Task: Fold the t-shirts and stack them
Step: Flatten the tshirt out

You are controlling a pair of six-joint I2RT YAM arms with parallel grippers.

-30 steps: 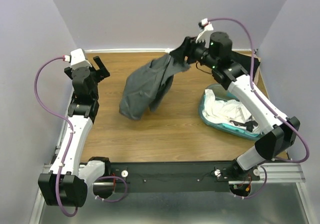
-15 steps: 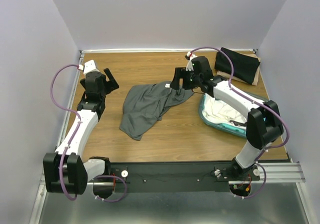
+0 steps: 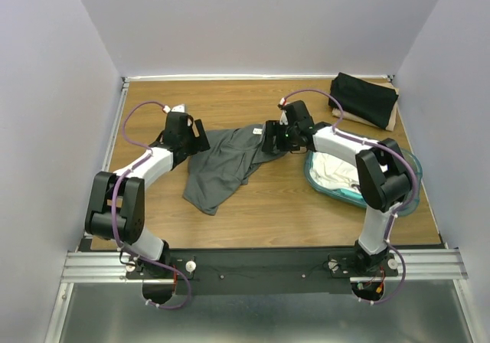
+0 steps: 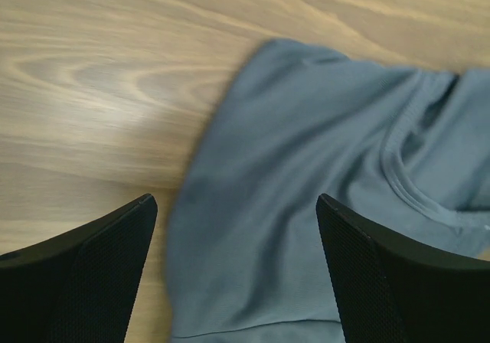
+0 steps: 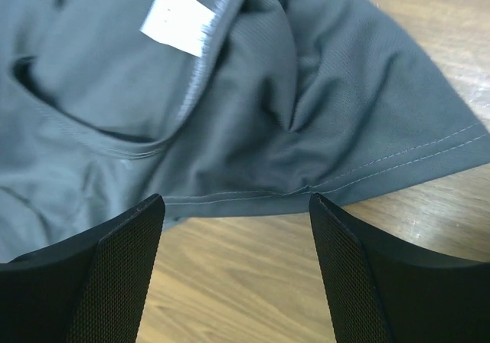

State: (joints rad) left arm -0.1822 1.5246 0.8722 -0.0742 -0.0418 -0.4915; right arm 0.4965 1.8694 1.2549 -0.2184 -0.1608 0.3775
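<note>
Where dark grey t-shirt (image 3: 226,163) lies: crumpled on bench (image 3: 268,205), btwn hands.
L hand (image 3: 199,136): spread wide, over shirt edge.
R hand (image 3: 268,141): spread, over collar (image 5: 199,90) w/ white tag (image 5: 178,17).

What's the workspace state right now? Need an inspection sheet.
Surface: wooden table, bare wood showing in front of the arms.
Job's things: grey t-shirt crumpled mid-table, unfolded, label showing; black t-shirt folded at the far right corner; white t-shirts bunched in the teal tub.
Clutter: teal tub on the right side; nothing else seen.
End effectors: left end effector open over the grey t-shirt's left edge; right end effector open over its right hem; neither holds anything.
Cables: purple cables looped along both arms.
Surroundings: pale walls on three sides; nothing else seen.
</note>
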